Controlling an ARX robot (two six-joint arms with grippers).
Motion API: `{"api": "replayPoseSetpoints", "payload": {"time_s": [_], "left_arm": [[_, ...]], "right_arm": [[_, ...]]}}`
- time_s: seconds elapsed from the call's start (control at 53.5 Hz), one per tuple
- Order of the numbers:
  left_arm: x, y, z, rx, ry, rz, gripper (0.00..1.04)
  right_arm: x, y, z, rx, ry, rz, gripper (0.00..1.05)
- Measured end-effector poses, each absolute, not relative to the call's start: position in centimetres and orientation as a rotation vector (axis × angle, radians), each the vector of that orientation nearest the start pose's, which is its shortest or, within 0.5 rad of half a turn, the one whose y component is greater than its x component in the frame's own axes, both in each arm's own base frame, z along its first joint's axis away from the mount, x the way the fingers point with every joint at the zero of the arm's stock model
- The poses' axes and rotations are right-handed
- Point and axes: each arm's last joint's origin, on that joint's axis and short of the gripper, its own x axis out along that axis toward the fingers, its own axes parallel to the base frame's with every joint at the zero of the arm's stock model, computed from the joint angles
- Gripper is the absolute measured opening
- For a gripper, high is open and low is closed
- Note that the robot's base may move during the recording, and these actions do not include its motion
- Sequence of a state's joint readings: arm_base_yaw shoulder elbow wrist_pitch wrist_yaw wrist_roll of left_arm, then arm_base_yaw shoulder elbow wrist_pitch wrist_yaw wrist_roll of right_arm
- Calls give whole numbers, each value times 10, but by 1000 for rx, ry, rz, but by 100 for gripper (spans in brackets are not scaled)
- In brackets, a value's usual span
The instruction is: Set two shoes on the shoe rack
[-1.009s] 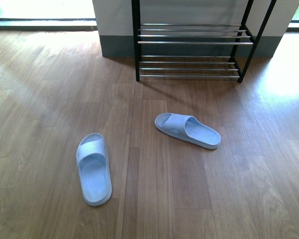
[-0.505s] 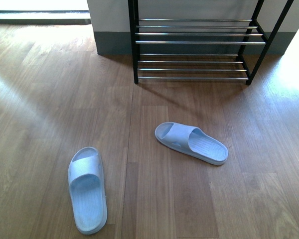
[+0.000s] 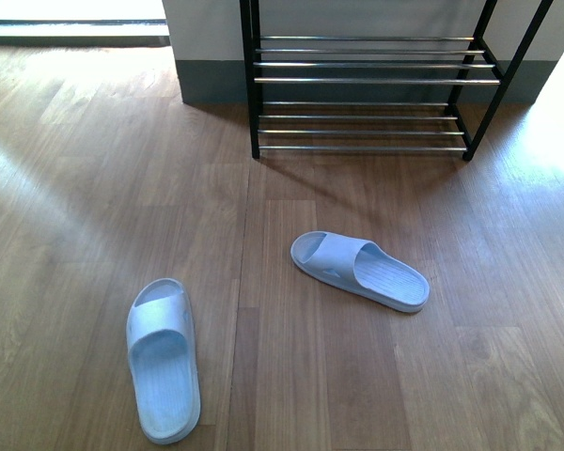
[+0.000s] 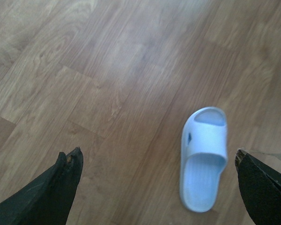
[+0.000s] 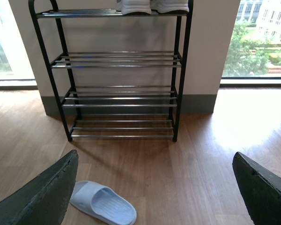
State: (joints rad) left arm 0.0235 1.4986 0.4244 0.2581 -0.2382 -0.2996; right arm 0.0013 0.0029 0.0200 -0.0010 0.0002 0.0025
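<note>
Two shoes lie flat on the wooden floor, both pale blue slides. One shoe (image 3: 163,362) is near left, toe pointing away; it also shows in the left wrist view (image 4: 203,159). The other shoe (image 3: 362,271) lies at an angle in the middle, in front of the shoe rack (image 3: 362,80), and shows in the right wrist view (image 5: 103,204). My left gripper (image 4: 155,157) hangs open above the floor, with the left shoe just inside one finger. My right gripper (image 5: 154,159) is open and empty, facing the shoe rack (image 5: 119,61). Neither arm shows in the front view.
The rack stands against a white wall with a grey skirting (image 3: 211,85). White-soled footwear (image 5: 154,5) sits on its top shelf. Bright windows (image 5: 253,37) flank the wall. Bare floorboards (image 3: 451,376) spread around both shoes.
The front view has moved closer: rack and shoes look larger and the left shoe sits lower in frame. Neither shoe has shifted on the floor.
</note>
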Motion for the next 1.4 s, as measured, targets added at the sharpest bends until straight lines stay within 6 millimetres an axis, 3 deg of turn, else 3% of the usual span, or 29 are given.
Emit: {"api": "replayPoseSetpoints", "payload": {"time_s": [0.112,0.318,0.542,0.654,0.86,1.103,1.177,1.402], "left_arm": [[258,7,65,-112,918,327,95],[284,-5,3,41,1055,279,95],[298,-9,-37,125,1103,245,95],[299,-11,-43,132,1119,228,95],[294,-13,-28,123,1097,208,95],[294,-13,-28,97,1087,196,95],[303,-14,-40,-36,1012,143,95],[318,-22,-84,-49,1093,110,95]], "right_arm": [[97,0,170,2,-16,1,96],[97,0,170,2,-16,1,96],[97,0,170,2,-16,1,96],[97,0,170,2,-16,2,96],[97,0,170,2,-16,1,96],[97,0,170,2,-16,1,96],[97,0,170,2,-16,1,96],[97,0,170,2,-16,2,96]]}}
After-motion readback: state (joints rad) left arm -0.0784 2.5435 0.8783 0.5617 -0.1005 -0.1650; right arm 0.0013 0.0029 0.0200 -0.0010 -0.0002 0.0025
